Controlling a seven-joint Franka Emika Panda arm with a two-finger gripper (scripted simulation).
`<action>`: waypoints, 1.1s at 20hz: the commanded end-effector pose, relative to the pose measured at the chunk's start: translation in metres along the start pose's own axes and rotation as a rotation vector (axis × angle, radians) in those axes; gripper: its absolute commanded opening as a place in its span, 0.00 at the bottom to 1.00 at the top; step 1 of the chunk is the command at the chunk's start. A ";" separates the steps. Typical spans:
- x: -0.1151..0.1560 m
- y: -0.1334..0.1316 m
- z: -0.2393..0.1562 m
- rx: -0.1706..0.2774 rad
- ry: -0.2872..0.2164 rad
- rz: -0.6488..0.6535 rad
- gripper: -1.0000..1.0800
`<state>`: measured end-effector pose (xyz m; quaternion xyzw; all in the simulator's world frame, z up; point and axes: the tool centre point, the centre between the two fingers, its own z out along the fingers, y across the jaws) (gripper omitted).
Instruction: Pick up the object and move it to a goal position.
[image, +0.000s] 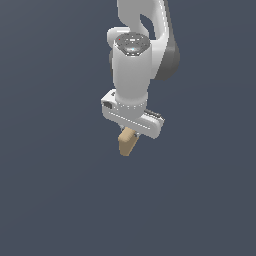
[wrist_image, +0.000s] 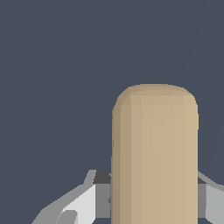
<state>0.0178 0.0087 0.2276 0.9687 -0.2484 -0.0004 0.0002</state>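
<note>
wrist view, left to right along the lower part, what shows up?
Grey-white finger → tan block → other finger. The jaws sit against both sides of the block; plain dark background elsewhere.

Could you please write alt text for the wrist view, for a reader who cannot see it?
A tan block with rounded edges fills the lower middle of the frame, clamped in the tool, whose grey-white fingers press against both of its sides. Behind it lies only a plain dark grey-blue surface; no goal marker shows.
</note>
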 end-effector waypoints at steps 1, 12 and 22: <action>-0.004 -0.003 -0.030 0.000 0.001 0.000 0.00; -0.013 -0.013 -0.125 0.000 0.001 0.000 0.00; -0.014 -0.017 -0.150 0.000 0.001 0.000 0.00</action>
